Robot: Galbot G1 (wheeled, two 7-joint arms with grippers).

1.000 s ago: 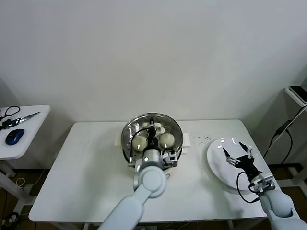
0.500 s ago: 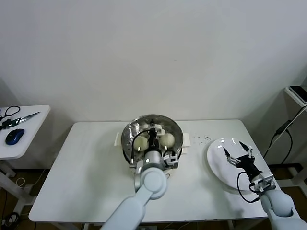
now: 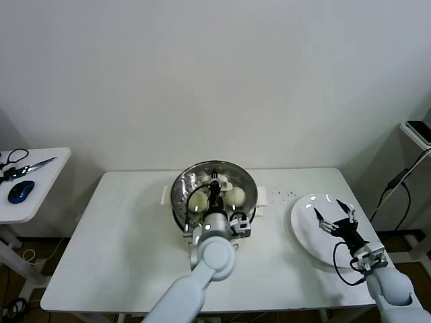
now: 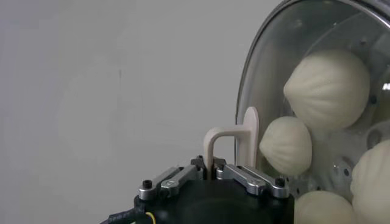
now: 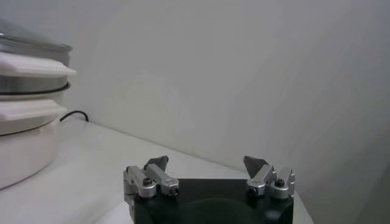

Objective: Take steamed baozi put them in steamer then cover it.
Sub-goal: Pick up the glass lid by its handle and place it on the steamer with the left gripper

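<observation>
Left gripper sits right over the steamer at the middle of the white table, its jaws pinched together on the white handle of the cover. The glass lid lies across the steel basket, and through it the steamed baozi show clearly, cream domes packed close on the perforated floor, four visible in the left wrist view. The left arm runs straight up from the near edge of the table and blocks the near side of the pot.

Off to the right, the right gripper hovers above the white plate, fingers spread wide apart with nothing between them. The plate sits near the table's right edge, well apart from the steamer, with a scatter of dark specks on the tabletop between them toward the far side. From the right wrist view the steamer's white base stands off to one side with a dark cord behind it.

Open tabletop spreads to the left of the pot. Past the table's left edge stands a small side table carrying scissors and a blue mouse. A bare wall closes the far side.
</observation>
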